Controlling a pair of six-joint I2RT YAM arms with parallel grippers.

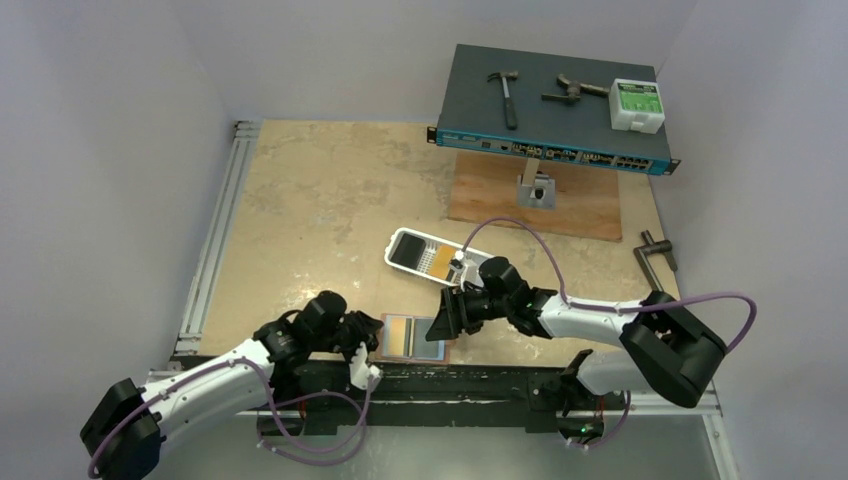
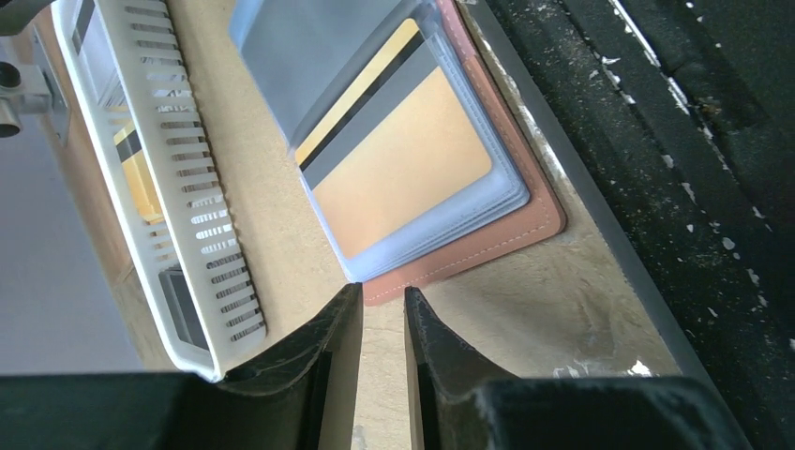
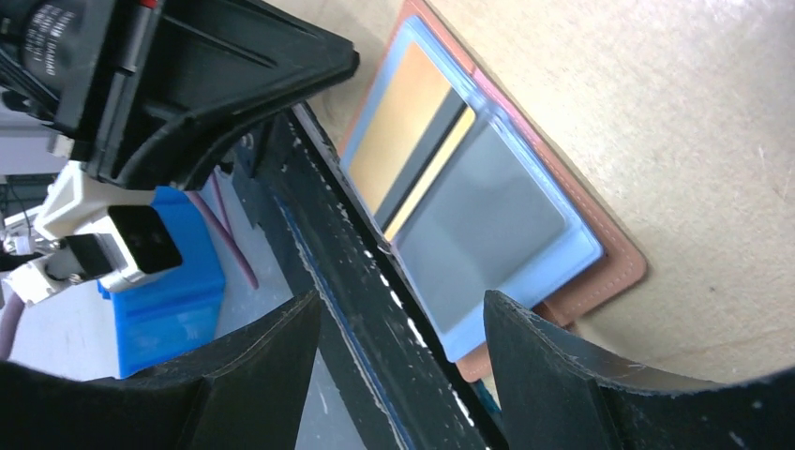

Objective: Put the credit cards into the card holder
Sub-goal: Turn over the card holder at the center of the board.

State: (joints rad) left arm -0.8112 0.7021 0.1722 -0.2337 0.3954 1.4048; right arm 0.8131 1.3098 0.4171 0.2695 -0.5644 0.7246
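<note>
Top view: the holder [image 1: 405, 337] lies open on the table [image 1: 320, 210] at its near edge, between the two arms. The left gripper [image 1: 372, 350] sits just beside its left edge and the right gripper [image 1: 440, 318] hangs over its right edge. The tray [image 1: 400, 245] lies a little further back, with cards [image 1: 437, 260] in it.

Left wrist: the fingers [image 2: 328, 347] stand a narrow gap apart with nothing between them, pointing at the holder's near corner. An orange card [image 2: 412, 169] already sits in a clear sleeve. More cards show through the tray's slotted wall on the left.

Right wrist: the fingers [image 3: 272, 356] are spread wide and empty above the holder. A grey card [image 3: 487, 216] appears to fill the sleeve next to the orange one.

I judge this a pause between cards: two are stowed and others wait. The next move likely calls for one arm to reach to the tray and pinch a thin card by its edge. The other arm would keep the sleeves from shifting.
</note>
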